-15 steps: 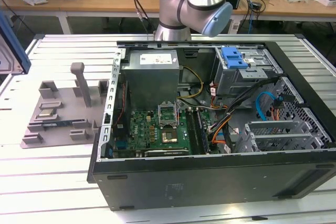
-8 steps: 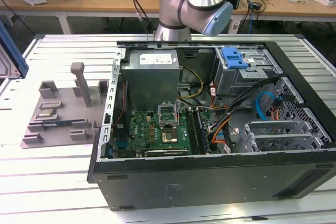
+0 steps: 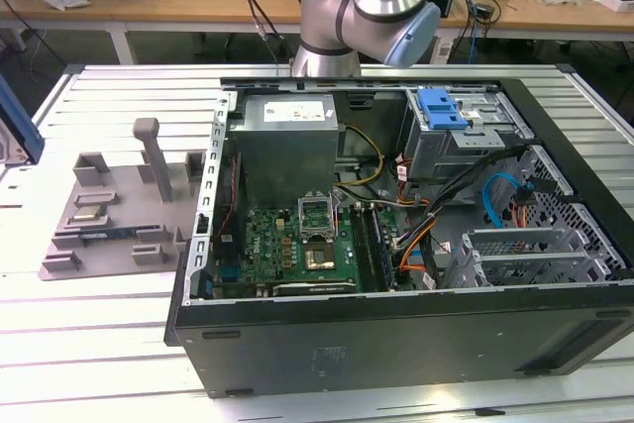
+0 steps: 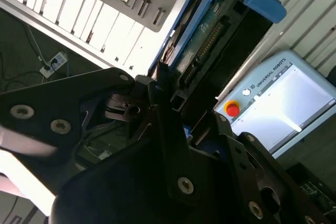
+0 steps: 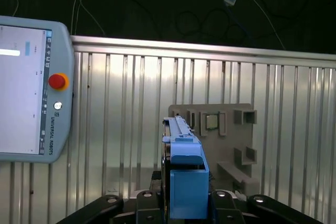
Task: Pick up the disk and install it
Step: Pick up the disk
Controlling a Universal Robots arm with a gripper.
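Note:
The disk [image 5: 185, 182] stands edge-on between my fingers in the first wrist view, its blue carrier frame facing the camera. In the second wrist view the disk [image 4: 218, 40] shows its dark circuit-board side and connector, with the blue frame round its edges. My gripper [image 5: 185, 199] is shut on the disk and carries it in the air above the slatted metal table [image 5: 121, 129]. Black gripper fingers [image 4: 157, 85] clamp its lower end. In the exterior view the arm [image 3: 367, 2] rises behind the open computer case [image 3: 396, 334].
A grey metal drive cage with a blue latch [image 3: 441, 109] sits at the case's far right corner. The grey plastic stand [image 3: 109, 215] lies on the table at the exterior view's left, also below the disk [image 5: 231, 145]. A teach pendant [image 5: 26, 87] rests beside it.

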